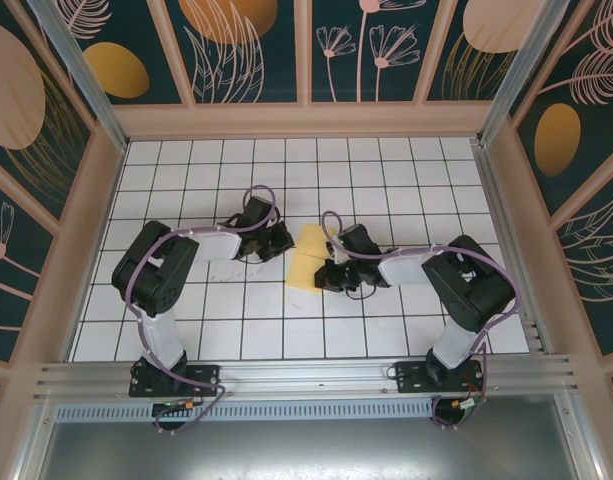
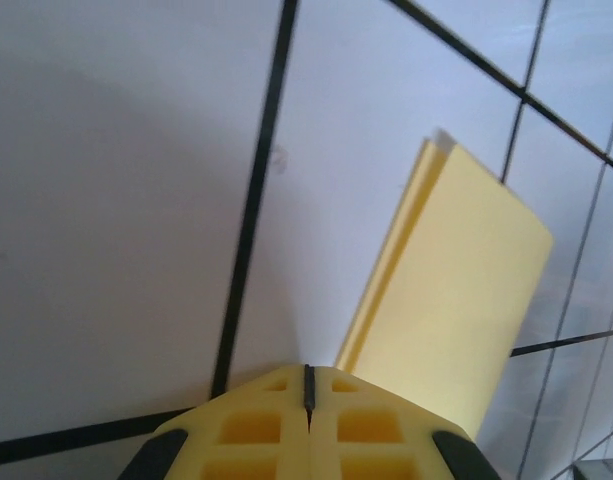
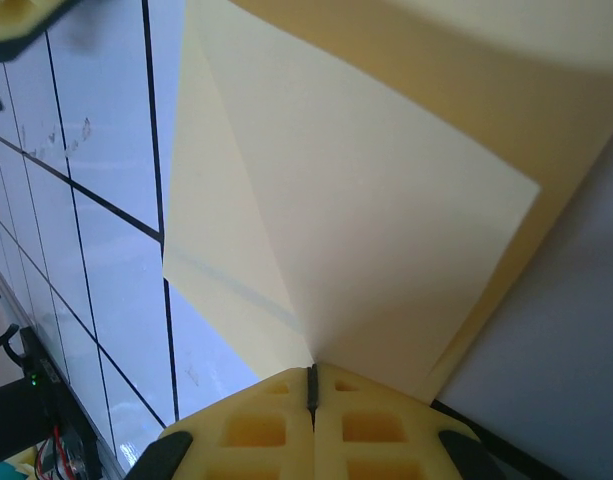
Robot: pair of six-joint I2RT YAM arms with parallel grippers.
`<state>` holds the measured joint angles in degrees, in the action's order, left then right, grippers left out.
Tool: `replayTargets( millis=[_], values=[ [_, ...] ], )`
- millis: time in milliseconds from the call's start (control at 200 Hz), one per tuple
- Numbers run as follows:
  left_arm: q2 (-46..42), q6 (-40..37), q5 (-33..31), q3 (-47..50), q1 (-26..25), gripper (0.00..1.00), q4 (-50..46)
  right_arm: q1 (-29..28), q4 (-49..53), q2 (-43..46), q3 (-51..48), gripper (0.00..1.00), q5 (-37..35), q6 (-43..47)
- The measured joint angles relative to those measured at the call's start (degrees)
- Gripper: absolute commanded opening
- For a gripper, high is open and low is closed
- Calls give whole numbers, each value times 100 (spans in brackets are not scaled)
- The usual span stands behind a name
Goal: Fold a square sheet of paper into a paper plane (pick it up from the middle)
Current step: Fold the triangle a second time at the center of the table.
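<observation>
The square sheet of paper (image 1: 306,257) looks light, floppy, easily creased; take its middle; left gripper (image 2: 308,385) and right gripper (image 3: 311,380) pressed together.

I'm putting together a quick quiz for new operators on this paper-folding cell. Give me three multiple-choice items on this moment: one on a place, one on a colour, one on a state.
1. Where does the sheet of paper lie?
A. Between the left gripper and the right gripper
B. Against the far wall
C. Behind the arm bases

2. What colour is the sheet of paper?
A. White
B. Pale yellow
C. Blue

3. How do the left gripper's jaws stand?
A. Wide open
B. Half open
C. Shut

Answers:
1 A: the top view shows one gripper at each side of it.
2 B: both wrist views show it pale yellow.
3 C: the left wrist view shows the fingers pressed together.
</observation>
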<state>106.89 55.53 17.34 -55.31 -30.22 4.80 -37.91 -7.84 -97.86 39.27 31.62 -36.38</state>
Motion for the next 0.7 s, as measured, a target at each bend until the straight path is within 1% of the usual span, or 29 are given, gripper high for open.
replayTargets(
  millis=[110,205,280,360,475,555,701],
  values=[
    [-319,0,79,26,0,6,46,0,98,0,50,0,-4,7],
    [-619,33,356,162,-15,4,289,0,157,0,72,0,-4,9],
    [-649,57,564,234,-83,3,450,0,186,0,83,0,-7,9],
    [-592,90,782,345,-245,2,573,0,186,0,83,0,-7,9],
    [-380,153,909,376,-452,1,616,0,186,0,83,0,-7,24],
    [-192,168,890,376,-503,0,612,0,186,0,83,0,-7,24],
    [149,153,623,278,-485,0,428,0,188,0,81,0,-13,24]
  ],
)
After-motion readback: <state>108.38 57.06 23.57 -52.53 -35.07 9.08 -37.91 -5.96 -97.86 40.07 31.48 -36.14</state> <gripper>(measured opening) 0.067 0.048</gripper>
